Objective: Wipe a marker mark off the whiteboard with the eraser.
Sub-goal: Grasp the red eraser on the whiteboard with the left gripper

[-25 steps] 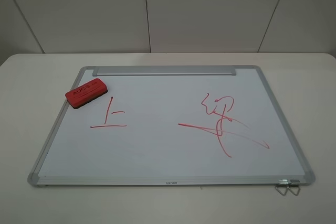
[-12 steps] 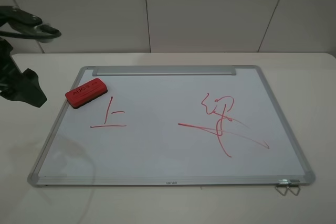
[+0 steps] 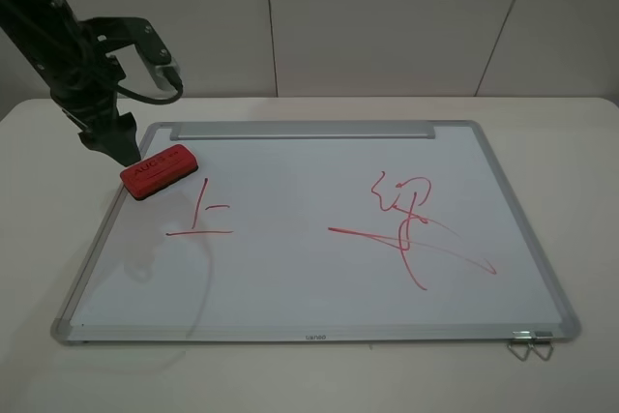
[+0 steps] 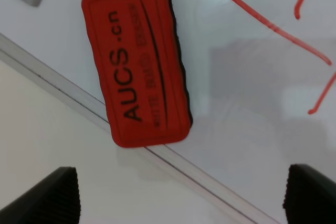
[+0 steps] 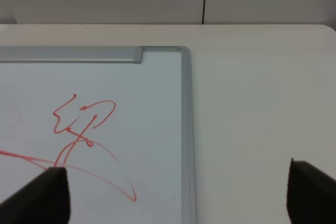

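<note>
Your left claw (image 3: 108, 138) hangs over the far left corner of the whiteboard (image 3: 290, 273), its jaws spread wide with nothing between them and not touching the eraser (image 3: 156, 171) that lies just ahead. The red eraser rests flat on the board, one end lapping over the silver frame. In the left wrist view you can read "AUCS.cn" along its top (image 4: 135, 61); the smaller line beneath is too blurred to read. The marker mark (image 3: 202, 215), three thin red strokes, sits just beside the eraser, toward the board's near edge. The larger red scribble (image 3: 411, 227) lies well apart on the right half. A small label on the near frame (image 3: 315, 338) is too small to read. Your right claw (image 5: 178, 196) is also wide and holds nothing, held back from the board and facing its far right corner.
</note>
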You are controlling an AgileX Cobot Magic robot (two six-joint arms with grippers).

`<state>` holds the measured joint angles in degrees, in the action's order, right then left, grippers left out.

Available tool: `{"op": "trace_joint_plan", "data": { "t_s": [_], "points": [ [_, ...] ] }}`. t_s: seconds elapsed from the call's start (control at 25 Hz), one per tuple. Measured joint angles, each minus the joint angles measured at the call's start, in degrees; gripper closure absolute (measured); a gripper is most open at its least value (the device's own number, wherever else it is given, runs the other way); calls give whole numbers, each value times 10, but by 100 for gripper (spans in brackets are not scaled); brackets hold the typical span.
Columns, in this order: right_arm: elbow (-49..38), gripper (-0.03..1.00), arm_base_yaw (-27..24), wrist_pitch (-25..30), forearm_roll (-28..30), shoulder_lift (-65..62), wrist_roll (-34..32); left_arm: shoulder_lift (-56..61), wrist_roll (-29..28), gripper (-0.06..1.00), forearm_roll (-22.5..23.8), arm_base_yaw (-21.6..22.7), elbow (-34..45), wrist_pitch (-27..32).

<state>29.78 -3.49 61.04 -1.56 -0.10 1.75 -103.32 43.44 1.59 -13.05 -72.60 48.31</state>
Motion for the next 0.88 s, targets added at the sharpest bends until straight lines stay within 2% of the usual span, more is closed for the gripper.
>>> {"op": "trace_joint_plan", "data": {
  "t_s": [0.2,0.36,0.48,0.88],
  "points": [
    [0,26,0,0,0,0,0,-83,-2,17,1,0,-71,0],
    [0,26,0,0,0,0,0,-136,-48,17,1,0,-108,0],
    [0,26,0,0,0,0,0,-159,-66,17,1,0,-115,-1],
    [0,26,0,0,0,0,0,-187,-70,17,-3,7,-117,-17]
  ]
}}
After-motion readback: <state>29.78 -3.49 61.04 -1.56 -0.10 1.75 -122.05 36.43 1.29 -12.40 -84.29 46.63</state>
